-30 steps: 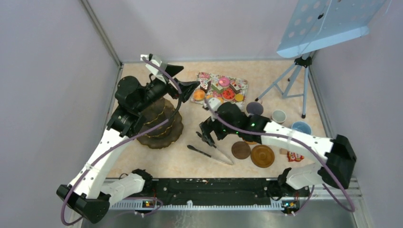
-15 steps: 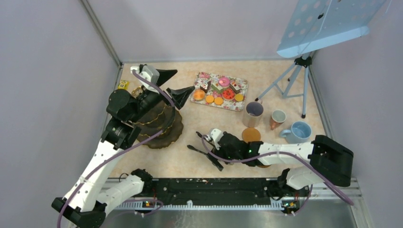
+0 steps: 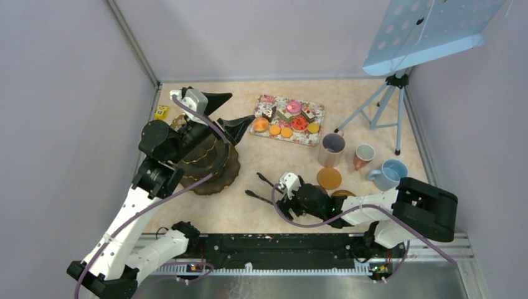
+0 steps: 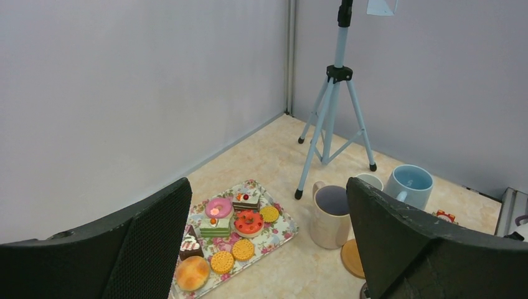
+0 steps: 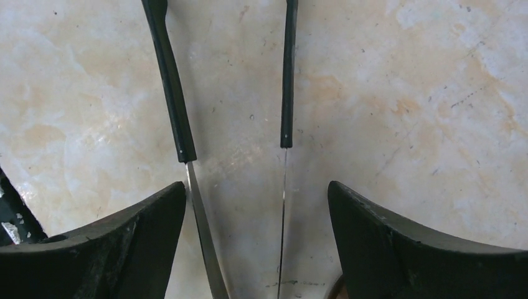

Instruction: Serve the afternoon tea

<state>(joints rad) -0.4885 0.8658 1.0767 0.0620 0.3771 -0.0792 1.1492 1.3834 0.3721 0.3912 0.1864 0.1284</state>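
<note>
Toy cakes (image 3: pixel 292 115) and round orange biscuits (image 3: pixel 280 131) lie on the rose-patterned tray (image 3: pixel 316 113), also in the left wrist view (image 4: pixel 219 219). The lilac mug (image 3: pixel 332 148) (image 4: pixel 330 215), white cup (image 3: pixel 364 154) (image 4: pixel 372 180) and light-blue mug (image 3: pixel 391 172) (image 4: pixel 411 185) stand right of it. My left gripper (image 3: pixel 241 106) (image 4: pixel 268 187) is open and empty, held above the table left of the tray. My right gripper (image 3: pixel 278 200) (image 5: pixel 256 187) is open, low over the black tongs (image 3: pixel 263 189), with both tong arms (image 5: pixel 171 93) between its fingers.
A dark tiered stand with gold rims (image 3: pixel 212 165) sits under my left arm. Wooden coasters (image 3: pixel 329 178) lie near the mugs. A light-blue tripod (image 3: pixel 380 106) stands at the back right. A small yellow item (image 3: pixel 161 112) lies by the left wall.
My right gripper has come down onto the tongs. My left gripper has drawn back to the left a little, still open.
</note>
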